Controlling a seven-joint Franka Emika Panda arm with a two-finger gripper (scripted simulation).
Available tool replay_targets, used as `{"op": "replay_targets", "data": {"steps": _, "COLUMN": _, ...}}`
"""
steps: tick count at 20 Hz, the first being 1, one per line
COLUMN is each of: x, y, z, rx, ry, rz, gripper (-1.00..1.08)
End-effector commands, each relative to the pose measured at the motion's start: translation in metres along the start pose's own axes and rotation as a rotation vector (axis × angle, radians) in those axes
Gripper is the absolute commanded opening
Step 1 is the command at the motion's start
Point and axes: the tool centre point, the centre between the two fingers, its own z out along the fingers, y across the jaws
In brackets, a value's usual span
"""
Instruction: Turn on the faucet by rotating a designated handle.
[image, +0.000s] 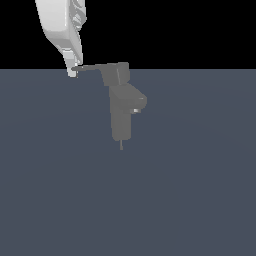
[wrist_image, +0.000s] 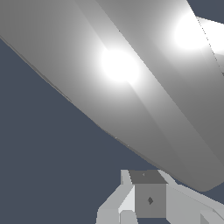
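Although the approach looks finished, the turning itself appears hardly begun, if at all. The faucet (image: 121, 112) stands on the blue-grey worktop (image: 200, 200), and everything else is placed from it. Its handle (image: 97, 67) springs from the blocky hub on top of the column and runs out flat toward the exterior view's left, while the short spout juts from the column toward that view's right. The hand (image: 73, 71) hangs down at the far tip of the handle, on the side away from the spout, its lower end level with the blade and seemingly touching it.

Whether the fingers are spread or pressed together cannot be told: the exterior view shows them as one pale shape, and no pinch on the blade is visible. In the wrist view, the handle (wrist_image: 144, 87) fills most of the picture as a broad, glossy grey band very close to the camera, with part of the hand (wrist_image: 144, 201) beneath it.

So reaching the lever tip seems done. What remains, by my reading, is the sweep of the blade around the hub until the faucet counts as on.
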Motion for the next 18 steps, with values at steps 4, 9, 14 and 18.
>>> {"op": "replay_targets", "data": {"steps": 4, "x": 0.019, "y": 0.016, "z": -0.002, "rx": 0.000, "ry": 0.001, "rz": 0.010, "gripper": -1.00}}
{"op": "replay_targets", "data": {"steps": 9, "x": 0.030, "y": 0.030, "z": -0.002, "rx": 0.001, "ry": 0.001, "rz": 0.010, "gripper": -1.00}}
{"op": "replay_targets", "data": {"steps": 14, "x": 0.042, "y": 0.044, "z": -0.003, "rx": 0.002, "ry": 0.002, "rz": 0.009, "gripper": -1.00}}
{"op": "replay_targets", "data": {"steps": 18, "x": 0.052, "y": 0.056, "z": -0.004, "rx": 0.003, "ry": 0.002, "rz": 0.009, "gripper": -1.00}}
